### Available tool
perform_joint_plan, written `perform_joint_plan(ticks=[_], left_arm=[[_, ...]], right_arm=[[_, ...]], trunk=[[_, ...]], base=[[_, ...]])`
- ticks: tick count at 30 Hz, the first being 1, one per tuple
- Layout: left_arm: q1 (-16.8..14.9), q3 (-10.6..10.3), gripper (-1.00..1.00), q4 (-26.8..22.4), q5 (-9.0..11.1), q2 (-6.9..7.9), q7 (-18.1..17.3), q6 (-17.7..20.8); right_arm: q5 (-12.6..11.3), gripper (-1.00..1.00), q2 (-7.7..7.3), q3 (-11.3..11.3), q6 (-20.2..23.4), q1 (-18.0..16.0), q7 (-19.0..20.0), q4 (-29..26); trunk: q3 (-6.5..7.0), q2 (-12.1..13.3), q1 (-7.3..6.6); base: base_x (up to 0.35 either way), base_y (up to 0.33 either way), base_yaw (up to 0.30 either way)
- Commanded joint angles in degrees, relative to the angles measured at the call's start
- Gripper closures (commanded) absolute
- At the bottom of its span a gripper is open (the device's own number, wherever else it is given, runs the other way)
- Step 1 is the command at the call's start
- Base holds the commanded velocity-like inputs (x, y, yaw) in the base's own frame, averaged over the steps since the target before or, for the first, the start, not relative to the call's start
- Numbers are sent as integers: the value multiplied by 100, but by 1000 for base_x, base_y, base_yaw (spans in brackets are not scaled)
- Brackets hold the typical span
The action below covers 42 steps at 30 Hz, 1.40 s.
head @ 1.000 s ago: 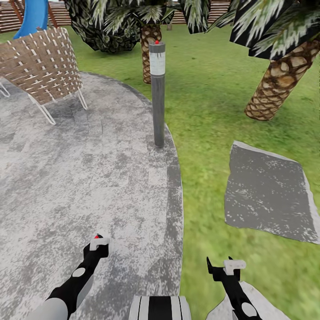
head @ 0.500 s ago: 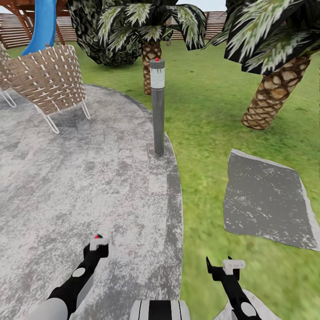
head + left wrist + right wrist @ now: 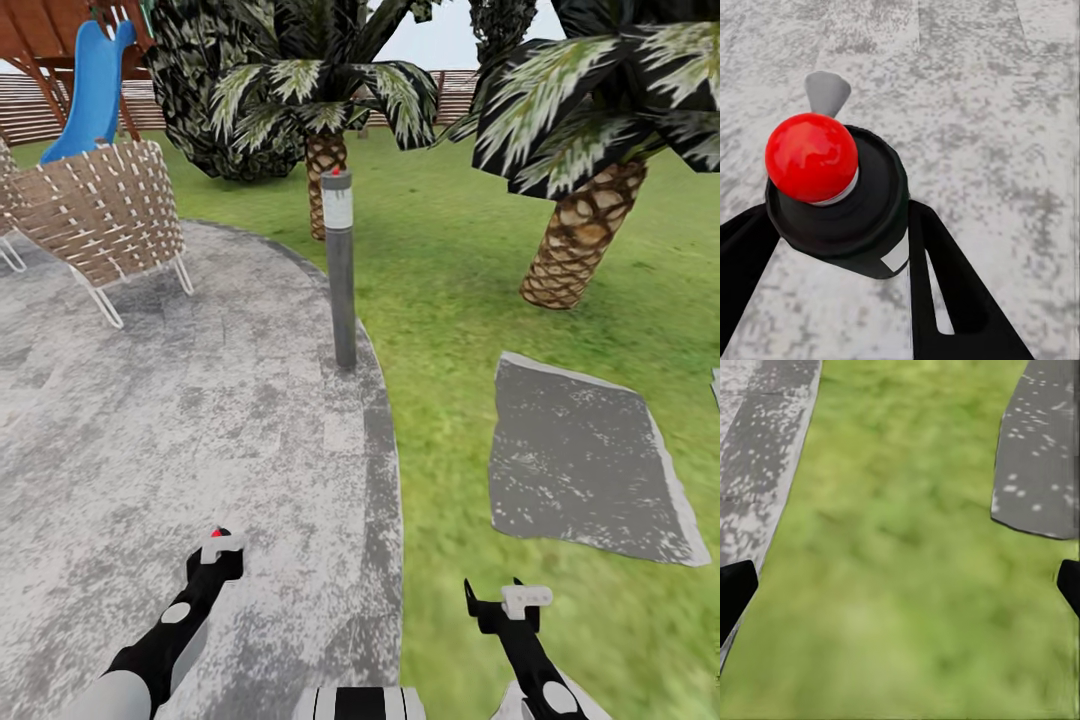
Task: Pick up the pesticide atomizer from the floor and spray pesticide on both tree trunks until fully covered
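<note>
My left jaws were closed around the pesticide atomizer [image 3: 832, 195], a black can with a red ball on top and a grey nozzle, held low at 7 o'clock over the grey paved patio [image 3: 150, 420]. My right jaws were spread wide and empty at 5 o'clock, their black fingertips [image 3: 735, 592] well apart above the lawn [image 3: 450, 280]. At 12 o'clock a grey bollard lamp [image 3: 341, 270] stood upright on the patio's edge. A wicker chair [image 3: 95, 220] sat at 10 o'clock, with a blue slide [image 3: 95, 90] beyond it. A flat stone slab [image 3: 575, 460] lay in the grass at 3 o'clock. A leaning scaly palm [image 3: 575, 250] rose at 2 o'clock. A wooden fence [image 3: 455, 85] closed the far side.
</note>
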Motion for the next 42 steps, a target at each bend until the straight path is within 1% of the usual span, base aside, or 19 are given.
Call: perform_joint_plan(ticks=[1,5,7,9,11,13,15,16,18,20,23,27,31,34,37,38,39,42], left_arm=[[0,2,100,-1,13,7,0,-16],[70,-1,100,-1,7,28,10,-14],[266,8,100,-10,9,46,21,-20],[481,83,100,-103,10,57,18,-34],[638,182,100,-280,7,56,9,-41],[937,296,100,-604,6,46,3,-41],[1310,351,100,-1018,4,32,1,-29],[2022,402,100,-1899,4,8,5,8],[2301,413,100,-2245,3,-7,9,21],[2490,413,100,-2426,4,-16,11,26],[2608,412,100,-2520,3,-42,13,33],[2647,412,100,-2541,3,-57,12,38],[2689,419,100,-2529,3,-60,12,39],[2778,431,100,-2559,3,-56,25,39],[2826,523,100,-2575,3,-49,23,33],[2840,618,100,-2580,3,-50,16,31],[2845,666,100,-2581,4,-51,14,31],[2849,708,100,-2582,7,-52,13,30]], right_arm=[[3,-100,-4,-1,-19,-1,-3,3],[9,-100,-27,-9,-22,3,-2,7],[6,-100,-128,-13,-27,62,-7,8],[-4,-100,-261,-11,-36,174,-9,8],[-8,-100,-315,-10,-67,274,-14,8],[-12,-100,-357,-18,-195,417,-17,8],[-9,-100,-377,-23,-426,540,-18,12],[-9,-100,-387,-26,-694,710,-17,184],[-7,-100,-384,-24,-728,741,-13,311],[-11,-100,-374,-21,-744,752,-12,457],[-14,-100,-343,-15,-756,762,-11,567],[-13,-100,-331,-15,-806,765,-14,618],[-8,-100,-327,-15,-845,764,-16,646],[-13,-100,-321,-13,-849,766,-18,775],[-20,-100,-320,-16,-849,765,-17,901],[-22,-100,-319,-18,-851,764,-18,945],[-23,-100,-319,-18,-852,764,-19,963],[-24,-100,-319,-18,-852,766,-15,979]], trunk=[[26,0,-3],[139,6,-14],[196,8,-19],[253,11,-24],[310,14,-29],[367,16,-34],[424,19,-39],[453,20,-42],[510,23,-47],[567,26,-52],[653,30,-60],[765,35,-70],[860,41,-81],[928,45,-88],[995,49,-96],[1017,50,-99],[1039,51,-101],[1105,55,-109]], base=[[0,0,-208],[0,0,-218],[0,0,-223],[0,0,-224],[0,0,-224],[0,0,-224],[0,0,-224],[0,0,-224],[0,0,-224],[0,0,-224],[0,0,-224],[0,0,-200],[0,0,-55],[0,0,-11],[0,0,-3],[0,0,0],[0,0,0],[0,0,0]])
